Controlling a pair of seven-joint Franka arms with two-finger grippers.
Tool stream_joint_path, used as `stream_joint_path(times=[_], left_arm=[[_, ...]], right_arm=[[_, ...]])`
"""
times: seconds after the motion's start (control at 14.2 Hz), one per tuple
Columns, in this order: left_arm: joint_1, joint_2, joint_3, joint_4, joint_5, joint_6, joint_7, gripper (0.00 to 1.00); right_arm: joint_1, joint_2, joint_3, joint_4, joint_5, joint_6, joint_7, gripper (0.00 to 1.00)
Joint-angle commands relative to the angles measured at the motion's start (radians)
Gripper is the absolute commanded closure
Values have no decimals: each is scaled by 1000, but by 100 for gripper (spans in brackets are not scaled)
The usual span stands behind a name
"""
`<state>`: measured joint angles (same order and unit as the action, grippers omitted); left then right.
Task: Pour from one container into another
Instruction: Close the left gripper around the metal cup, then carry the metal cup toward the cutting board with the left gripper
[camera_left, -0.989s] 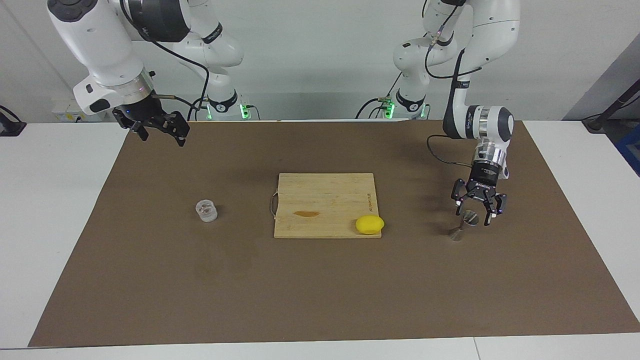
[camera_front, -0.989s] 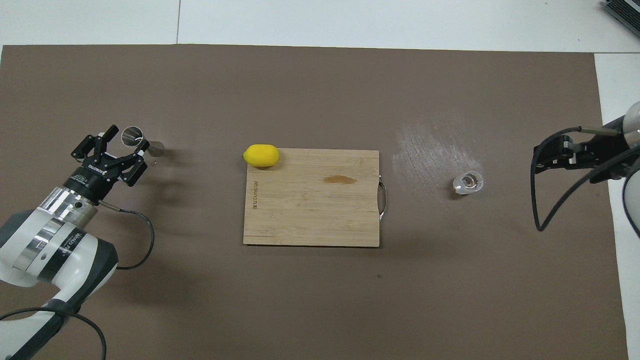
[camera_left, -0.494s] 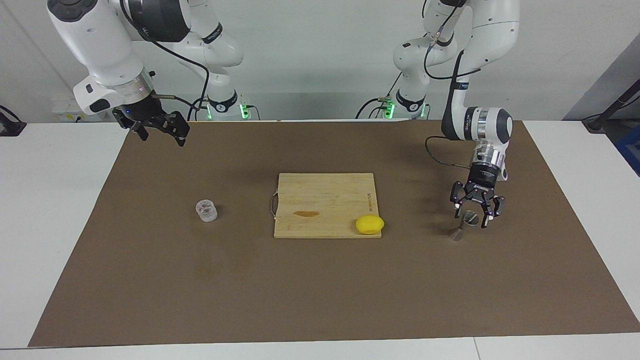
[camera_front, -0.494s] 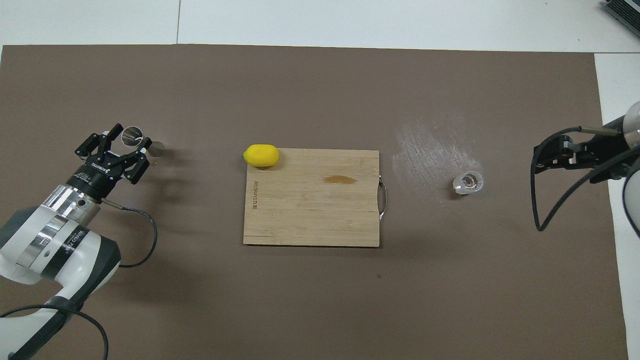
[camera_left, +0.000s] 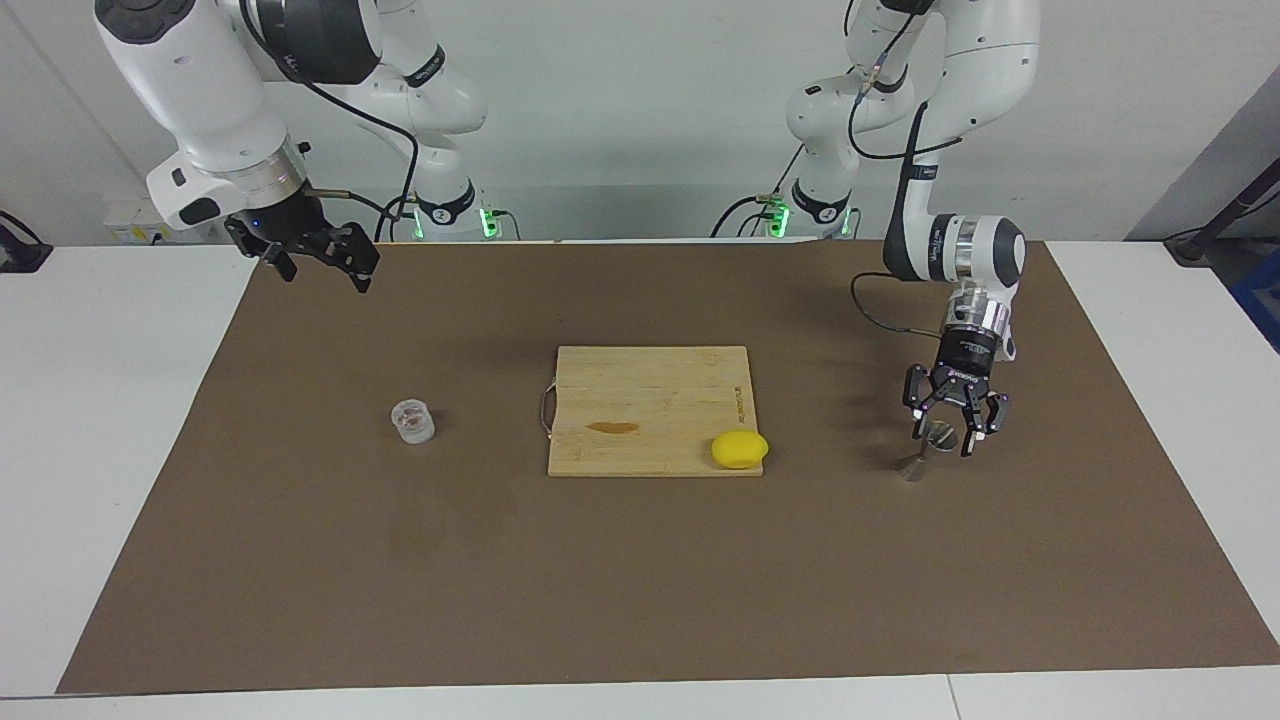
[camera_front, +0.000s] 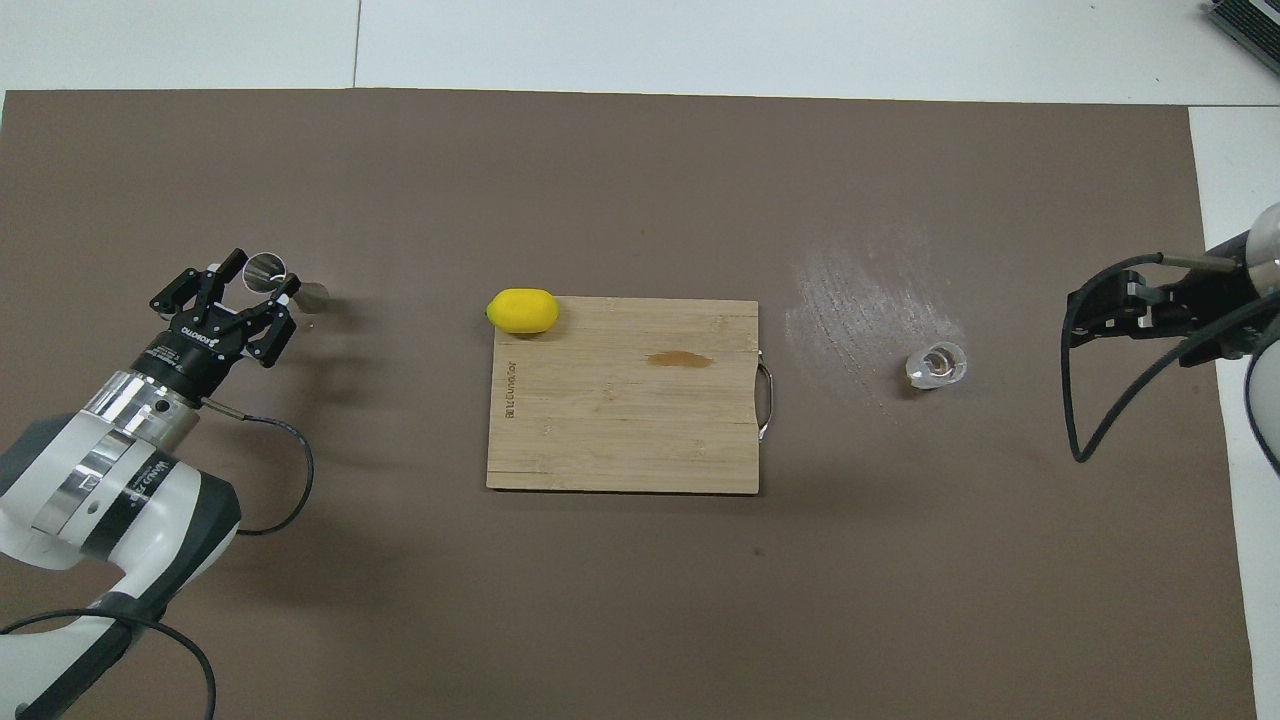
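Observation:
The steel jigger (camera_left: 925, 451) stands on the brown mat toward the left arm's end of the table; it also shows in the overhead view (camera_front: 266, 268). My left gripper (camera_left: 941, 439) is open and points mostly sideways, its fingers on either side of the jigger's upper cup (camera_front: 262, 275). The clear glass tumbler (camera_left: 412, 421) stands alone on the mat toward the right arm's end, and shows in the overhead view too (camera_front: 937, 365). My right gripper (camera_left: 324, 273) waits open and empty, raised over the mat's right-hand edge.
A wooden cutting board (camera_left: 650, 395) lies in the middle of the mat (camera_left: 640, 580), with a brown stain on it. A yellow lemon (camera_left: 740, 449) sits on the board's corner toward the jigger. A pale smear marks the mat by the tumbler (camera_front: 870, 290).
My left gripper has closed a little, and its fingers still straddle the upper cup. The right arm, tumbler and lemon have not moved.

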<state>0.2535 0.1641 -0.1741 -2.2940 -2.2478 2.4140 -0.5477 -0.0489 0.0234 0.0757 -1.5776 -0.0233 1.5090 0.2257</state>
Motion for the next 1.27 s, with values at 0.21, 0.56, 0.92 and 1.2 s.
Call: stream_joint_path(times=[0.21, 0.56, 0.92, 1.2], left_arm=[[-4, 15, -2, 21, -27, 24, 6, 66], [-11, 15, -2, 27, -26, 14, 22, 100], [0, 8, -137, 125, -24, 131, 65, 100], [-3, -2, -290, 171, -26, 174, -17, 100]], right_arm=[[-11, -8, 7, 2, 14, -20, 15, 0], [-11, -11, 7, 2, 14, -21, 14, 0], [-5, -51, 7, 1, 14, -16, 27, 0], [-8, -53, 7, -30, 14, 58, 41, 0]])
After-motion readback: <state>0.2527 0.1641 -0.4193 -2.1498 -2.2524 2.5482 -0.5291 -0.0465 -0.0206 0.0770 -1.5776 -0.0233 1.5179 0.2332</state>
